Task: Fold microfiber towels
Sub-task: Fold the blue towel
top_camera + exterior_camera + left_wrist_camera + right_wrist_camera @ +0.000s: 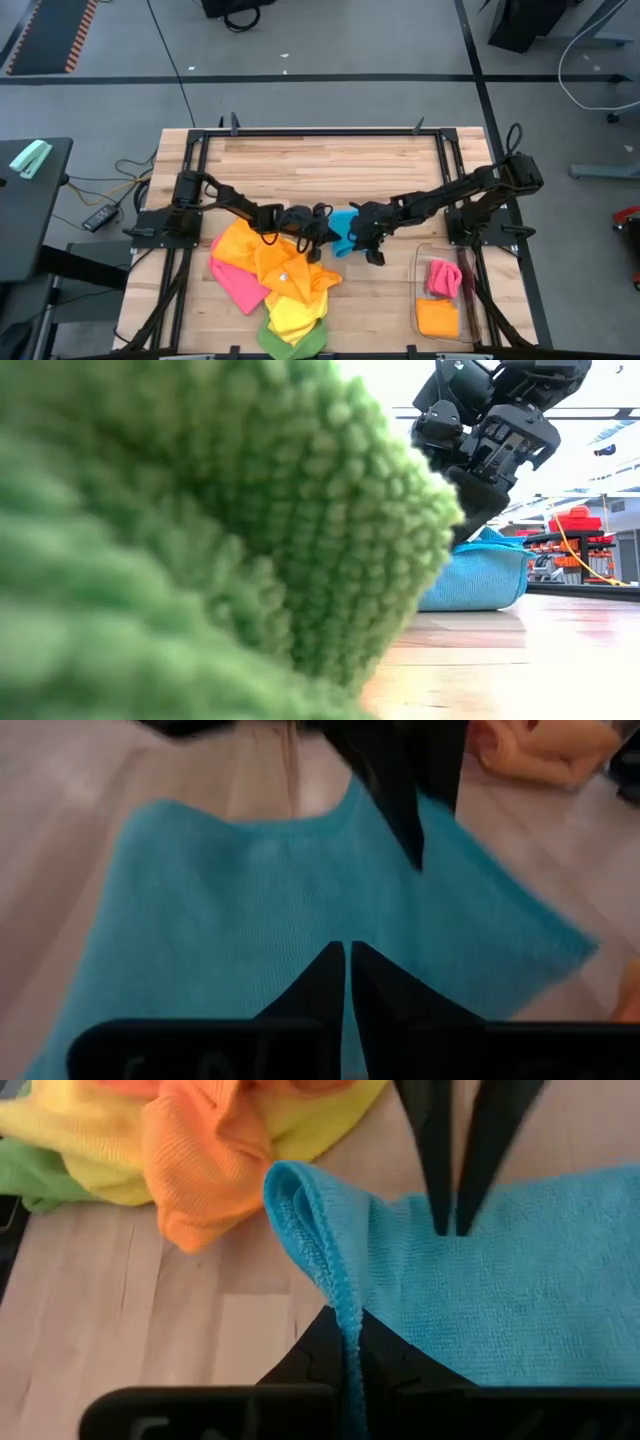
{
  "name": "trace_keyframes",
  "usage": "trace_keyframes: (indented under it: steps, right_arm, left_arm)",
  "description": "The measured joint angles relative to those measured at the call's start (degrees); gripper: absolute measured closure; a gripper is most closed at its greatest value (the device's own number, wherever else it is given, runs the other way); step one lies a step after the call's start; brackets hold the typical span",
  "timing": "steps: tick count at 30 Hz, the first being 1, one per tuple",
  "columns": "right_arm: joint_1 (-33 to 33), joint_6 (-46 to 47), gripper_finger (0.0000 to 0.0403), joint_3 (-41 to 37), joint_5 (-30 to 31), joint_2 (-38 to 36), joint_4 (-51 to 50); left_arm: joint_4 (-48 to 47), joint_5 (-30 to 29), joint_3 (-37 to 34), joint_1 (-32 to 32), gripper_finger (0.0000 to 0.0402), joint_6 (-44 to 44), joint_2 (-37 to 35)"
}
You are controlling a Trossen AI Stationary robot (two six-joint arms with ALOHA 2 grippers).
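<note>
Both arms are working over the soft blue microfiber towel (343,233) lying mid-tabletop between them. The left gripper (347,982) is hovering over the blue cloth with its fingers pressed together, apparently holding nothing. The right gripper (352,1342) is pinching a doubled edge of the same towel between its closed fingers.

Judging progress, the job is looking early: a pink towel (445,276) and an orange towel (437,318) are already sitting in the clear rectangular plastic bin (421,296), while a loose heap of orange, pink, yellow and green towels (275,285) is waiting unfolded on the wooden tabletop (320,170).

Only the right wrist view is showing the pinched fold; the low view is mostly being blocked by the fuzzy green towel (200,530).
</note>
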Motion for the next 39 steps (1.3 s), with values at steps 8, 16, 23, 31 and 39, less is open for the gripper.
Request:
trace_keyframes:
  steps: [8,16,23,31,39]
  right_arm:
    - [-2.5,-0.2,0.0386,3.8,-1.6,0.0,-2.9]
    - [-7.2,-4.5,0.0386,3.9,-2.2,0.0,-6.1]
    - [-10.9,-10.7,0.0386,3.9,-2.4,0.0,-5.9]
    - [-13.3,-14.8,0.0386,4.0,-3.3,3.2,-1.8]
    - [-14.0,-17.4,0.0365,4.0,-1.7,6.2,-0.4]
  left_arm:
    - [-3.6,0.0,0.0,0.0,0.0391,2.7,0.5]
    - [-4.6,0.0,0.0,0.0,0.038,4.5,0.5]
    - [-5.2,0.0,0.0,0.0,0.0394,4.9,0.5]
    - [-5.3,-0.6,0.0,0.0,0.0376,5.7,0.5]
    - [-5.7,-0.6,0.0,0.0,0.0393,5.8,0.5]
